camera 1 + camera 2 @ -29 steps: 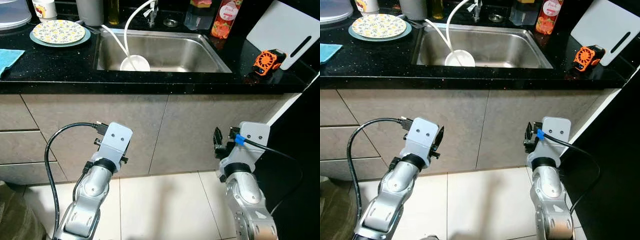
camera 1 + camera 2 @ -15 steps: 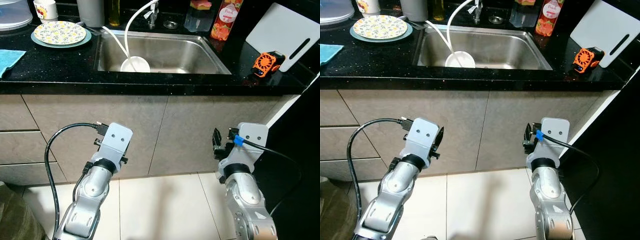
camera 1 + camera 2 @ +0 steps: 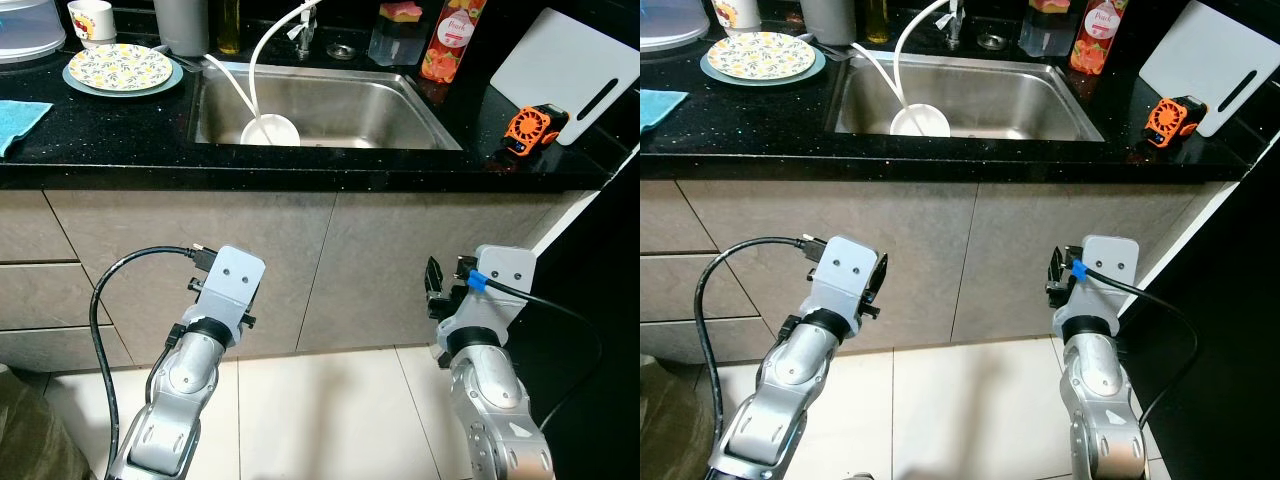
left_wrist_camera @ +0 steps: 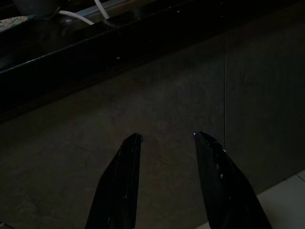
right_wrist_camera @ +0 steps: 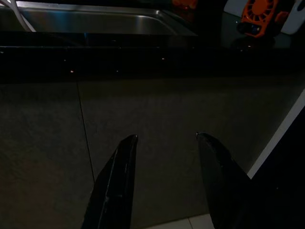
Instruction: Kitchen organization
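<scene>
A black counter (image 3: 110, 135) holds a steel sink (image 3: 350, 100) with a white bowl (image 3: 270, 129) in it and a white hose (image 3: 256, 50) curving down from the tap. Left of the sink lies a floral plate (image 3: 118, 68) beside a mug (image 3: 90, 17) and a blue cloth (image 3: 18, 118). Both arms hang low in front of the grey cabinet doors (image 3: 320, 260), below the counter edge. My left gripper (image 4: 164, 137) is open and holds nothing. My right gripper (image 5: 164, 138) is open too, pointing at the cabinet front.
On the counter's right end sit an orange hand fan (image 3: 530, 127) and a white cutting board (image 3: 568, 55). A red bottle (image 3: 447, 35) and a clear container (image 3: 394, 30) stand behind the sink. Pale floor tiles (image 3: 330, 410) lie between my arms; a dark gap opens at far right.
The head view has tilted slightly, so the counter things sit a little lower in the picture. Neither arm nor any object has moved.
</scene>
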Tool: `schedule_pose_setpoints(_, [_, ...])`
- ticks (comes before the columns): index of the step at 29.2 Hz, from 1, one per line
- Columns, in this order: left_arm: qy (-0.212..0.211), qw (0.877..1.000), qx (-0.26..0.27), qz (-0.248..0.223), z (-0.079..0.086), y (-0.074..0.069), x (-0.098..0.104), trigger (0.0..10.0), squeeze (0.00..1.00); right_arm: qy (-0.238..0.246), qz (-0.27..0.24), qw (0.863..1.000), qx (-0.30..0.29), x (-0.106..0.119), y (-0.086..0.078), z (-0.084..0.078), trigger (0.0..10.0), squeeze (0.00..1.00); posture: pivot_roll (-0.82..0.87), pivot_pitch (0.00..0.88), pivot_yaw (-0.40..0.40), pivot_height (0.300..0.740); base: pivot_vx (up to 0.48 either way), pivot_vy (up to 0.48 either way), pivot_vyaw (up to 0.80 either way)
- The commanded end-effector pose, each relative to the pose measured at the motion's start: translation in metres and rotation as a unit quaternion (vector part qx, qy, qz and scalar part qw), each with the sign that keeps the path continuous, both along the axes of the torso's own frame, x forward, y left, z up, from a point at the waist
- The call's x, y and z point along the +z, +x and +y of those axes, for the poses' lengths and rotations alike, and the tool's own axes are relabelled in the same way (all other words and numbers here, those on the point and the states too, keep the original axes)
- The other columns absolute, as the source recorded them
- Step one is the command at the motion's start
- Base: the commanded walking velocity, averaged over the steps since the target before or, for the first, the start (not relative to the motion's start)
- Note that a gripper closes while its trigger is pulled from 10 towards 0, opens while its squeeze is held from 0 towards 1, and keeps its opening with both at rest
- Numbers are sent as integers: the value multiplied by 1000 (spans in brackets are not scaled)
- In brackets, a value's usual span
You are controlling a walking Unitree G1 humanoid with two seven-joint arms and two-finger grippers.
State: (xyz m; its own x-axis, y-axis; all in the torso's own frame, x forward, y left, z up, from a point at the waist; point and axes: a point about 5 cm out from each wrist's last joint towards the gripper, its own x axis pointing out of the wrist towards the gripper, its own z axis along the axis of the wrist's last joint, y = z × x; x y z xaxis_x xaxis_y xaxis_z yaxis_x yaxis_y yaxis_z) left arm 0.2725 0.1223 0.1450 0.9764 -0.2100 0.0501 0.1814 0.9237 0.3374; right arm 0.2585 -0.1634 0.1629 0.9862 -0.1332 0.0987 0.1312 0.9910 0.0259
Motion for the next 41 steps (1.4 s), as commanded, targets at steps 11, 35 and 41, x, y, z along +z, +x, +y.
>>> schedule_pose_setpoints(11, [-3,1000,-7,7,-5,0,-2,10000,0,0,7,1000,-5,-3,0,-2,10000,0,181,60,-90,740,0,0,0])
schedule_pose_setpoints(35, [-8,1000,-9,3,-10,6,3,10000,0,-2,5,1000,-8,2,5,-8,10000,0,156,121,-120,740,0,0,0])
schedule_pose_setpoints(41, [-2,1000,-17,0,-12,5,4,10000,0,-3,2,1000,-9,4,5,-7,10000,0,151,127,-114,740,0,0,0])
